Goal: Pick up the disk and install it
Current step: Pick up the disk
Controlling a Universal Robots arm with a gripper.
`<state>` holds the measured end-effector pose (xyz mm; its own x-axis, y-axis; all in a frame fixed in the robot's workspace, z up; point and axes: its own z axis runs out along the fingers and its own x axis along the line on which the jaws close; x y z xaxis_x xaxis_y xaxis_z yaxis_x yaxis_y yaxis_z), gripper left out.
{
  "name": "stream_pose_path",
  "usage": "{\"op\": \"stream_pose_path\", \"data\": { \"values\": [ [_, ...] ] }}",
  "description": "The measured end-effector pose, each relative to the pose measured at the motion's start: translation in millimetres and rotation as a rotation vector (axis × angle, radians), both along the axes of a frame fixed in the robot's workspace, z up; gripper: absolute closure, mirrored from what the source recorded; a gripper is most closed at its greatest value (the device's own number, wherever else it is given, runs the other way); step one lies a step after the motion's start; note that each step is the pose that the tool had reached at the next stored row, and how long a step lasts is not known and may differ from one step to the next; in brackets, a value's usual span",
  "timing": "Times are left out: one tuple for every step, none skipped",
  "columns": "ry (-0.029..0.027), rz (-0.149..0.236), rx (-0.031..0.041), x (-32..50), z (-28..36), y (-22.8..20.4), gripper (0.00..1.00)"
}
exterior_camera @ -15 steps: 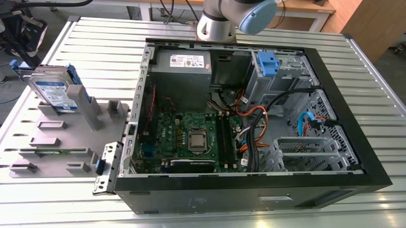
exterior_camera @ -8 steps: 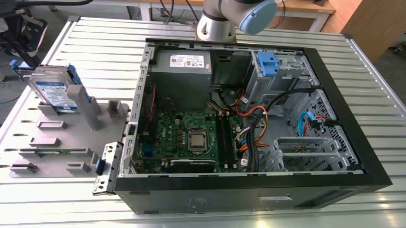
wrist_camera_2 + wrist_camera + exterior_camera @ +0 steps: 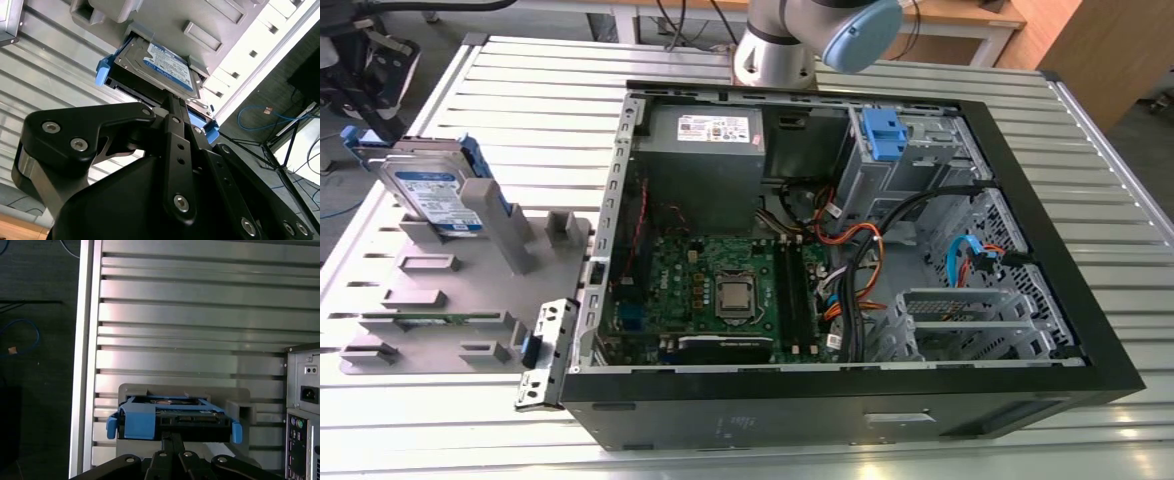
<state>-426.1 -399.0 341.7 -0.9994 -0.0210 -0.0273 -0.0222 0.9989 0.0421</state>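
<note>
Disk [image 3: 434, 195] stands on edge, tilted, in a slot at the far end of the grey holder [image 3: 454, 290], label facing out. That puts it on the exterior view's left, outside the open case [image 3: 854, 410] and well apart from it. Blue rails [image 3: 102, 72] sit on both long sides of the disk [image 3: 167, 65]. From above, in the first wrist view, the disk [image 3: 172, 415] is seated in the holder [image 3: 240, 410] with the rails [image 3: 137, 422] sticking out at each end.

Gripper [image 3: 172, 102] is right at the disk's near edge in both wrist views [image 3: 172, 436]. I cannot tell if it touches the disk, but it is shut.

Holder and case rest on a slatted metal table [image 3: 520, 70]. Inside the case are a power supply [image 3: 707, 150], a motherboard [image 3: 720, 290] and a blue latch [image 3: 881, 135] on a metal cage. The arm [image 3: 801, 40] is at the far side of the case. The case's rear ports [image 3: 302, 405] are beside the holder in the first wrist view.
</note>
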Motion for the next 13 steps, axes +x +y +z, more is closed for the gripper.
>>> {"op": "stream_pose_path", "data": {
  "values": [
    [0.0000,0.004,0.0000,0.0,0.0,0.0,0.89],
    [0.0000,0.011,0.0001,0.0,0.0,0.0,0.89],
    [0.0000,0.020,0.0000,0.0,0.0,0.0,0.89],
    [0.0000,0.031,0.0001,0.0,0.0,0.0,0.89],
    [-0.0001,0.041,0.0001,0.0,0.0,0.0,0.89],
    [-0.0001,0.049,0.0002,0.0,0.0,0.0,0.89],
    [-0.0001,0.055,0.0002,0.0,0.0,0.0,0.89],
    [0.0000,0.057,0.0001,0.0,0.0,0.0,0.89],
    [0.0000,0.058,0.0002,0.0,0.0,0.0,0.89],
    [0.0000,0.058,0.0002,0.0,0.0,0.0,0.89],
    [0.0000,0.058,0.0002,0.0,0.0,0.0,0.89],
    [-0.0001,0.058,0.0002,0.0,0.0,0.0,0.89],
    [0.0000,0.058,0.0002,0.0,0.0,0.0,0.89]
  ]
}}
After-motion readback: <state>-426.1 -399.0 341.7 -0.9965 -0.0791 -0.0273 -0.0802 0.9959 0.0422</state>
